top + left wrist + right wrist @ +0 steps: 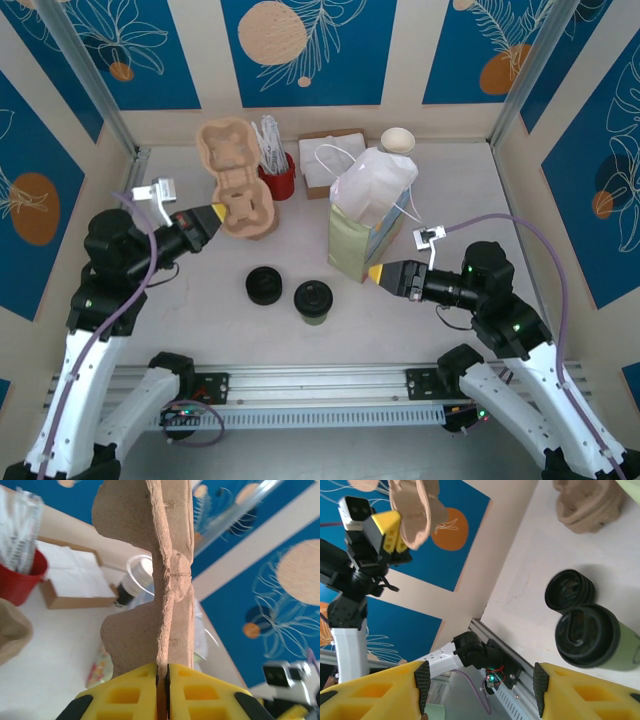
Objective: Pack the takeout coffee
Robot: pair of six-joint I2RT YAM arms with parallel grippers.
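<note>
From the top external camera we see the takeout coffee (313, 300) standing upright with its black lid on. It is close to the near edge of the table (220, 330), about midway along that edge, just right of a stack of black lids (264, 285). A paper bag (365, 225) stands right of the table's middle, farther from the near edge than the coffee. The left gripper (214, 216) is clamped on the rim of a pulp cup carrier (235, 180) toward the far left corner, beside a red cup (277, 180) of white wrapped items. The right gripper (375, 273) points nearly level to the left, high above the coffee and the table and apart from both.

On the left wrist camera we look along the carrier's edge. The two yellow fingers meet on the thin pulp wall, so this gripper holds the carrier and nothing else.

On the right wrist camera the jaws stand moderately wide with nothing between them. The coffee lies ahead, right beside the lid stack; we cannot tell whether they touch.

We judge that the step in hand is fetching the carrier, and the coffee is untouched and not yet packed. Next, the carrier likely needs setting flat on bare table near the coffee, wells upward. The right gripper would then close on the cup's body below the lid, not on the lid stack, and keep it upright.
</note>
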